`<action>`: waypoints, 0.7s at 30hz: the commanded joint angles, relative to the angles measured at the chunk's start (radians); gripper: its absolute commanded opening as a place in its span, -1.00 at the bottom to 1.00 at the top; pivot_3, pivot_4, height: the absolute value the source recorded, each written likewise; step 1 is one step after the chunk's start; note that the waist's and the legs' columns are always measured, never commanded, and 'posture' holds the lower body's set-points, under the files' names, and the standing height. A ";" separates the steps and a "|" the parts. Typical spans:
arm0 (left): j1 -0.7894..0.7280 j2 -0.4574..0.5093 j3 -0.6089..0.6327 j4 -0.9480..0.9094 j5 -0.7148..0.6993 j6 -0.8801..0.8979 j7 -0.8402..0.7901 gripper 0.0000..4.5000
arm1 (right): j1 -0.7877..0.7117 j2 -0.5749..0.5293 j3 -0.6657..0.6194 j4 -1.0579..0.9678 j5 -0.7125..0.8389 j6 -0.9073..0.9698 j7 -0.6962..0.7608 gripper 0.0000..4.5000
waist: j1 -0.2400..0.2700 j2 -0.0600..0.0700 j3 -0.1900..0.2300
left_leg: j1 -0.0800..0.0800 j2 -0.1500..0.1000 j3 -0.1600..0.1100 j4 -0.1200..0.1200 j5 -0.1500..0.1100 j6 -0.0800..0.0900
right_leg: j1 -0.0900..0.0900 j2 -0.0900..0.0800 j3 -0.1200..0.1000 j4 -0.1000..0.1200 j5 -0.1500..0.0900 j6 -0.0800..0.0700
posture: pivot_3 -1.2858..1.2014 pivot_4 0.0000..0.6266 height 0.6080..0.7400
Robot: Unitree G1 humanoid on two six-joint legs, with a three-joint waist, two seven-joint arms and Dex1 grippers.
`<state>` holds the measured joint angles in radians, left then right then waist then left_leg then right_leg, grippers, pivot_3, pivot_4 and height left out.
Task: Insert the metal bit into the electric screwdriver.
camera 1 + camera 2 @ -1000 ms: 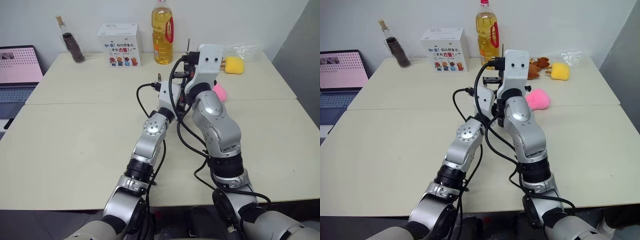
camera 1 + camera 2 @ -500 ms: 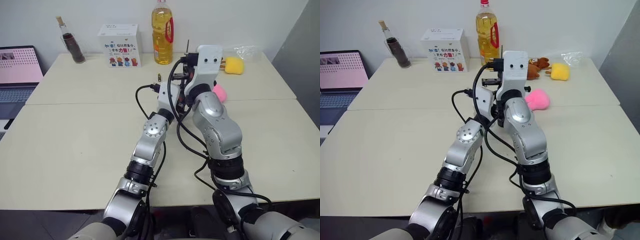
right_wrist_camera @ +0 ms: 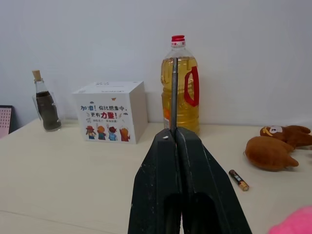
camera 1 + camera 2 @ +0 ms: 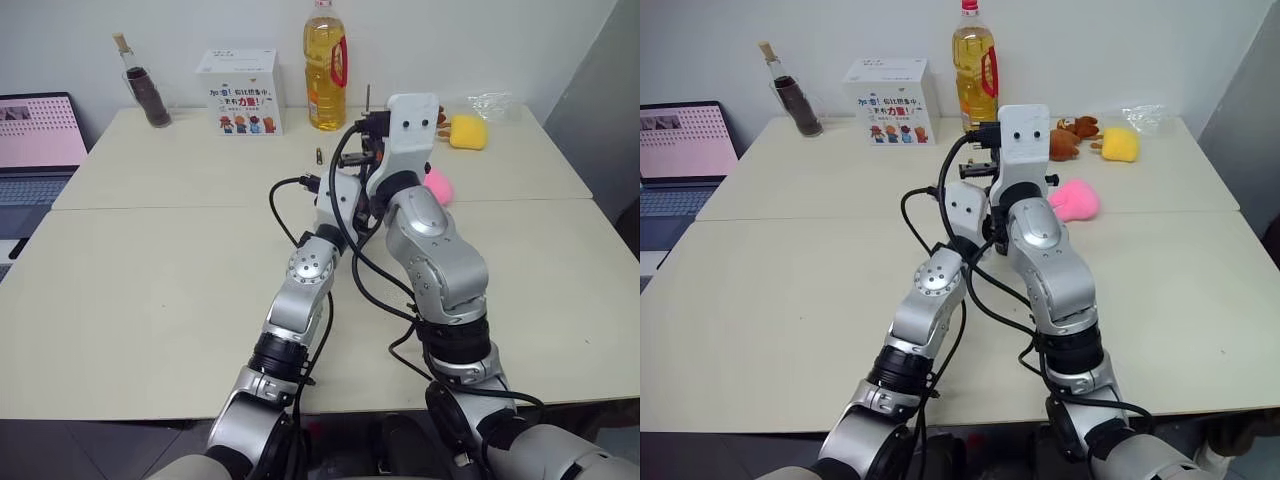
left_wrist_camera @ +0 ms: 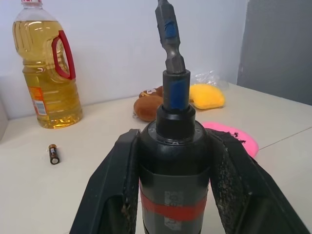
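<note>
In the left wrist view my left gripper [image 5: 175,141] is shut on the electric screwdriver [image 5: 173,185], a black body with a red band, held between both fingers. A grey hex shaft with a blue band [image 5: 168,34] stands out of its blue-collared tip and runs past the picture's edge. My right gripper [image 3: 170,132] is shut on the metal bit [image 3: 173,92], a thin grey rod sticking straight out past the fingertips. From the head, the rod [image 4: 367,97] rises beside the right wrist, just above and right of the left hand. Both hands are held close together above the table's middle.
On the cream table [image 4: 150,270] stand an oil bottle [image 4: 325,65], a white box [image 4: 240,92] and a corked bottle [image 4: 145,85] at the back. A small battery [image 4: 318,156], a pink toy [image 4: 440,183], a yellow toy [image 4: 467,130] and a brown plush [image 4: 1070,135] lie nearby. A laptop [image 4: 35,140] sits far left.
</note>
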<state>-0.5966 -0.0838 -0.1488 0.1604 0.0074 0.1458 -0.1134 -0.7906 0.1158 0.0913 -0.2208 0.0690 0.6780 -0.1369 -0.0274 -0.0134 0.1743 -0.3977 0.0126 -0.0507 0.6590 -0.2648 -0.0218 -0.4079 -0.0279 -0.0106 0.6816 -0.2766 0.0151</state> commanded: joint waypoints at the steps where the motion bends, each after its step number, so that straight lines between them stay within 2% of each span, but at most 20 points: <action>1: -0.045 -0.012 0.024 0.084 -0.013 0.041 0.011 -0.27 | 0.012 -0.001 -0.014 -0.020 -0.005 0.019 0.003 -1.00 | 0.001 0.000 0.000 | 0.000 0.000 0.000 0.000 0.000 0.000 | 0.000 0.000 0.000 0.000 0.000 0.000 | 0.03 -0.52 1.00; 4: -0.265 0.023 0.110 0.354 -0.058 0.016 -0.003 -0.27 | 0.015 -0.001 -0.019 -0.022 -0.006 0.024 0.004 -1.00 | 0.018 -0.001 -0.001 | 0.000 -0.001 -0.002 0.002 0.000 0.000 | 0.002 0.000 -0.002 0.000 0.000 0.000 | 0.03 -0.52 1.00; 9: -0.361 0.044 0.135 0.520 -0.080 -0.054 -0.015 -0.27 | 0.013 0.005 -0.037 -0.013 -0.013 0.019 0.005 -1.00 | 0.024 -0.001 -0.001 | 0.002 -0.002 0.001 0.002 0.000 0.000 | 0.003 0.000 -0.002 -0.001 0.002 0.003 | 0.03 -0.52 1.00; 15: -0.367 0.049 0.123 0.551 -0.088 -0.098 -0.034 -0.27 | 0.011 0.010 -0.040 -0.006 -0.020 0.011 0.008 -1.00 | 0.027 -0.001 -0.002 | 0.002 -0.003 0.000 0.003 0.001 0.000 | 0.003 -0.001 -0.002 0.000 0.002 0.004 | 0.03 -0.52 1.00; 21: -0.300 0.051 0.103 0.451 -0.083 -0.078 -0.045 -0.27 | 0.012 0.014 -0.050 0.002 -0.024 0.013 0.010 -1.00 | 0.024 -0.001 -0.002 | 0.002 -0.002 0.000 0.003 0.001 -0.001 | 0.003 -0.001 -0.001 0.000 0.002 0.004 | 0.03 -0.52 1.00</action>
<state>-0.9115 -0.0581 -0.0946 0.6259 -0.0661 0.0362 -0.1857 -0.7942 0.1215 0.0281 -0.2090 0.0398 0.6817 -0.1329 -0.0037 -0.0145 0.1727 -0.3957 0.0105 -0.0502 0.6617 -0.2640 -0.0225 -0.4049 -0.0286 -0.0115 0.6813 -0.2743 0.0189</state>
